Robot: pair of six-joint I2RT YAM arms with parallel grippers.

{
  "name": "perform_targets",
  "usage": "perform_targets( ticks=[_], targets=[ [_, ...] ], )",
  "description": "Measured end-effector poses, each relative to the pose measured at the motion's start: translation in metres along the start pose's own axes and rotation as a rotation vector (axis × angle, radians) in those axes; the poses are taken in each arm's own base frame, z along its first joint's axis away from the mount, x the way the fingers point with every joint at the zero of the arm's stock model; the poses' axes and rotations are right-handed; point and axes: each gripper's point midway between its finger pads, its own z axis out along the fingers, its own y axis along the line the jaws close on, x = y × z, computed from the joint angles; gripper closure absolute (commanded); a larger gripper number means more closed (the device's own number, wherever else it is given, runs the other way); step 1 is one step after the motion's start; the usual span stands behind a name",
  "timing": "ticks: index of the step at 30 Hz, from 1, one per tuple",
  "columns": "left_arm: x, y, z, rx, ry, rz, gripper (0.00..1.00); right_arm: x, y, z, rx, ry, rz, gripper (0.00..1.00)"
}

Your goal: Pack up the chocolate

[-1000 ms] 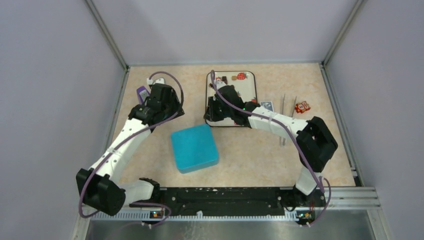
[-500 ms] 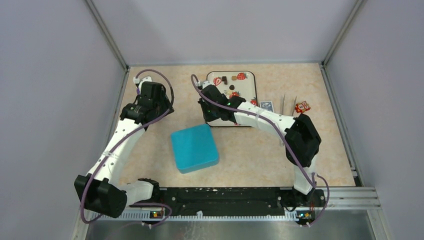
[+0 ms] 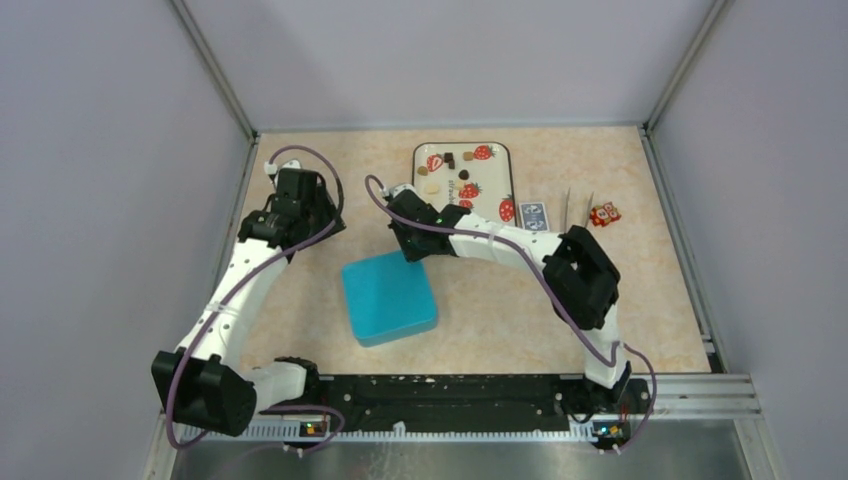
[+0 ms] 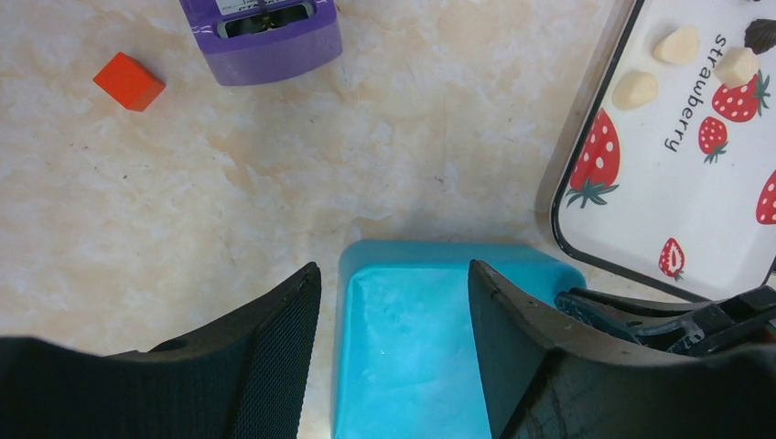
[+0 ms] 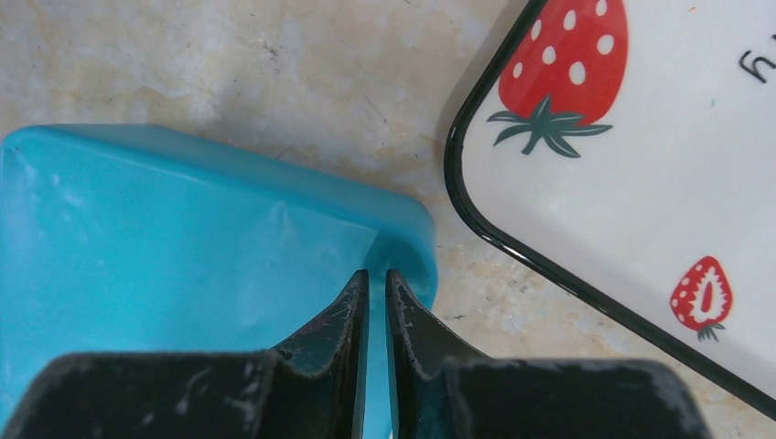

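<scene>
The teal box lies mid-table; it also shows in the left wrist view and the right wrist view. Small chocolate pieces, dark and cream, lie on the strawberry tray; cream ones show in the left wrist view. My right gripper is at the box's far right corner, jaws nearly closed with nothing between them. My left gripper is open and empty, above the box's far left side.
A purple device and a red cube lie on the table beyond the left gripper. Right of the tray are a blue card, tweezers and a small orange owl. Walls enclose the table.
My right gripper has moved off the tray's near left corner, down to the box's far right corner. My left gripper has drawn back to the left. The box has not moved.
</scene>
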Motion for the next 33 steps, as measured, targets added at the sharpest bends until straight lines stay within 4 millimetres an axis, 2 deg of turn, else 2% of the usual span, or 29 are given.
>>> perform_targets(
  ticks=[3, 6, 9, 11, 13, 16, 18, 20, 23, 25, 26, 29, 30, 32, 33],
  targets=[
    [0.0, -0.001, 0.0, 0.006, 0.002, 0.0, 0.34, -0.006, -0.003, -0.008, 0.009, -0.016, -0.011, 0.88],
    [0.0, -0.001, -0.002, 0.01, -0.004, -0.002, 0.34, -0.021, -0.001, -0.024, -0.002, -0.061, -0.008, 0.87],
    [-0.002, -0.001, -0.004, 0.013, -0.011, -0.005, 0.33, -0.031, 0.002, -0.03, -0.015, -0.096, 0.0, 0.87],
    [-0.002, 0.0, -0.004, 0.013, -0.015, -0.007, 0.33, -0.028, 0.003, -0.026, -0.018, -0.096, 0.004, 0.86],
    [-0.002, 0.001, -0.005, 0.012, -0.015, -0.008, 0.32, -0.012, -0.001, -0.017, -0.006, -0.056, 0.003, 0.84],
    [-0.002, 0.002, -0.005, 0.013, -0.017, -0.01, 0.31, 0.006, -0.006, -0.006, 0.012, -0.005, 0.005, 0.76],
    [-0.002, 0.001, -0.006, 0.018, -0.02, -0.012, 0.29, 0.003, -0.007, -0.01, 0.022, -0.012, 0.003, 0.66],
    [-0.003, -0.001, -0.008, 0.031, -0.024, -0.013, 0.26, -0.003, -0.012, -0.021, 0.045, -0.032, 0.001, 0.51],
    [-0.008, -0.005, -0.015, 0.063, -0.047, -0.01, 0.19, -0.031, -0.023, -0.054, 0.076, -0.127, 0.013, 0.34],
    [-0.015, -0.009, -0.022, 0.097, -0.08, -0.006, 0.14, -0.061, -0.034, -0.095, 0.076, -0.238, 0.048, 0.29],
    [-0.018, -0.012, -0.025, 0.113, -0.097, -0.003, 0.12, -0.077, -0.044, -0.119, 0.077, -0.299, 0.077, 0.22],
    [-0.029, -0.018, -0.037, 0.161, -0.153, 0.012, 0.06, -0.117, -0.095, -0.186, 0.126, -0.481, 0.201, 0.18],
    [-0.033, -0.02, -0.04, 0.176, -0.171, 0.018, 0.04, -0.126, -0.124, -0.21, 0.173, -0.548, 0.257, 0.18],
    [-0.038, -0.024, -0.044, 0.2, -0.196, 0.023, 0.01, -0.124, -0.169, -0.239, 0.274, -0.616, 0.341, 0.16],
    [-0.04, -0.026, -0.045, 0.212, -0.202, 0.023, 0.01, -0.116, -0.19, -0.25, 0.33, -0.636, 0.379, 0.16]
  ],
)
